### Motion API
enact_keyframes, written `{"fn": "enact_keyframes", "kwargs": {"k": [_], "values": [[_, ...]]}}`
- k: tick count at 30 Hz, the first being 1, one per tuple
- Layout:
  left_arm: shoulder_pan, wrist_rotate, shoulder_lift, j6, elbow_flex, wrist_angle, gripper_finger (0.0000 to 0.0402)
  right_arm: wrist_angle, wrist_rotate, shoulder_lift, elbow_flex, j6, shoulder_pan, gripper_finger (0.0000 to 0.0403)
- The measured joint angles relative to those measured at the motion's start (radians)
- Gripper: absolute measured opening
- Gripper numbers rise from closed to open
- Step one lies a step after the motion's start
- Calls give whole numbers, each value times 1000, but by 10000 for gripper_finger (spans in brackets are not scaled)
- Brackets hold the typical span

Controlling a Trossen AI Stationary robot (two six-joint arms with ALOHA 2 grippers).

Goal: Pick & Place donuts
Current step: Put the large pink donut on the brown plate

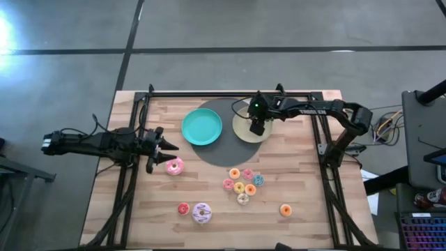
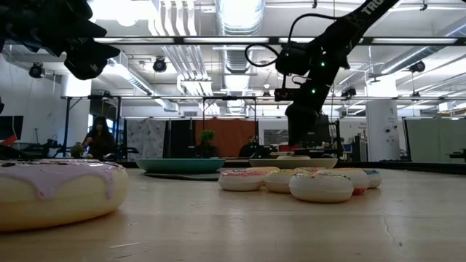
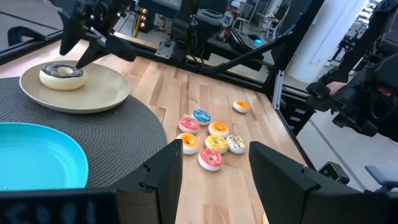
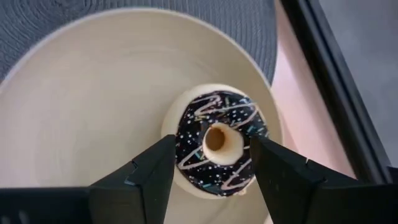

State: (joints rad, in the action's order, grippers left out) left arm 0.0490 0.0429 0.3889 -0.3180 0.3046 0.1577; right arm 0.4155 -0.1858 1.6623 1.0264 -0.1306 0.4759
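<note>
Pale wooden desk (image 1: 306, 230) in a workshop hall, with a dark round mat (image 1: 216, 155) bearing a teal plate (image 1: 202, 127) and, at 3 o'clock of it, a beige plate (image 4: 74, 112) holding the chocolate donut (image 4: 216, 143). Right tool (image 4: 211, 165) parted astride that donut, fingers apart from it, gripping nothing. Left tool (image 1: 166, 146) half-open and empty at 9 o'clock, pink donut (image 1: 174, 166) just beside, small donuts (image 3: 211, 140) clustered toward 5 o'clock.

Chocolate donut (image 4: 216, 142), white squiggles; beige plate (image 4: 81, 106); teal plate (image 1: 202, 127)

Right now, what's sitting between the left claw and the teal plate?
Nothing. In the high view, only bare wood tabletop separates the left claw from the teal plate. The big pink donut lies off that line, nearer the table's front.
</note>
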Motion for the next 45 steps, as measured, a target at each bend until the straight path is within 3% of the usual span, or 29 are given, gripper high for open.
{"fn": "enact_keyframes", "kwargs": {"k": [7, 10, 16, 23, 33, 45], "values": [[0, 1, 3, -27, 0, 95, 160, 33, 1, -73, 0, 1, -33, 201], [2, 4, 24, -73, 0, 172, 160, 36, 14, -142, 0, -15, -74, 201], [54, 20, 116, -156, 21, 157, 159, 36, 38, -314, 0, -38, -166, 201], [166, -116, 279, -212, 157, 232, 148, 43, 37, -489, -10, -20, -245, 201], [332, -292, 597, -313, 373, 432, 139, 42, 30, -633, -126, 5, -332, 201], [419, -341, 833, -473, 447, 594, 139, -17, 27, -748, -246, 27, -364, 201]]}}
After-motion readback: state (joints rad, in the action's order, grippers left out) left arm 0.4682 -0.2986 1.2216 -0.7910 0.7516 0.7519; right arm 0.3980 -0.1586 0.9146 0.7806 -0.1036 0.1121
